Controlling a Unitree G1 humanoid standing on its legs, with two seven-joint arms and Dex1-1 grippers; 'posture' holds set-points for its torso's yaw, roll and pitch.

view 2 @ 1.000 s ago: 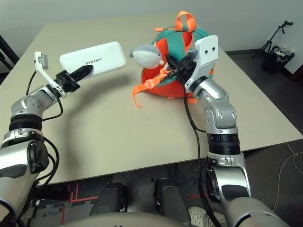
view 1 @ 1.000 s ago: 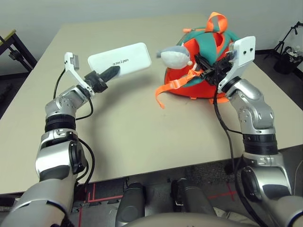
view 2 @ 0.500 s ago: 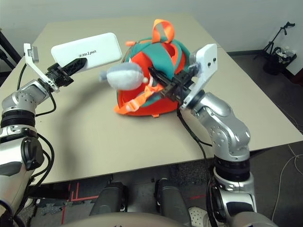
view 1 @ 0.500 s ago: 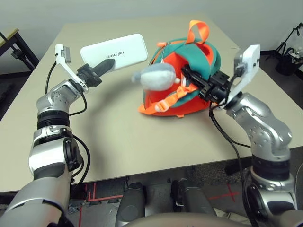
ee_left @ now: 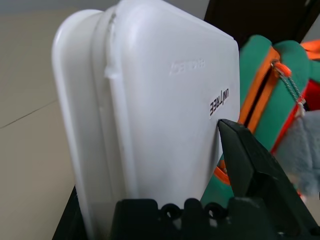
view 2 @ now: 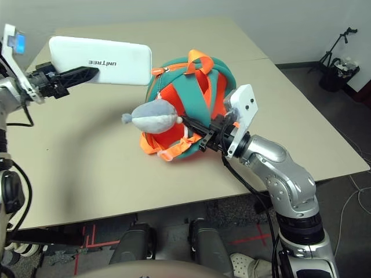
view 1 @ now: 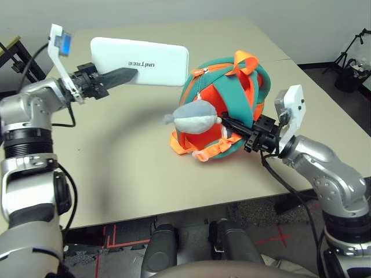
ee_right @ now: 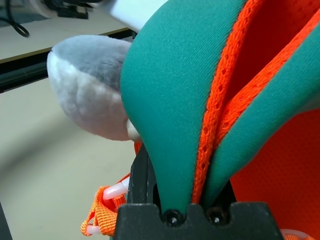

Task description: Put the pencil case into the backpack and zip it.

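Left gripper (view 1: 124, 75) clamped on pencil case (view 1: 142, 61), held airborne at backpack's (view 1: 232, 98) 10 o'clock; right gripper (view 1: 229, 123) pinches a teal strap (ee_right: 170, 100); insertion and zipping remain.

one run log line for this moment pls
left hand: holds pencil case aloft | right hand: shut on backpack strap | case not yet in
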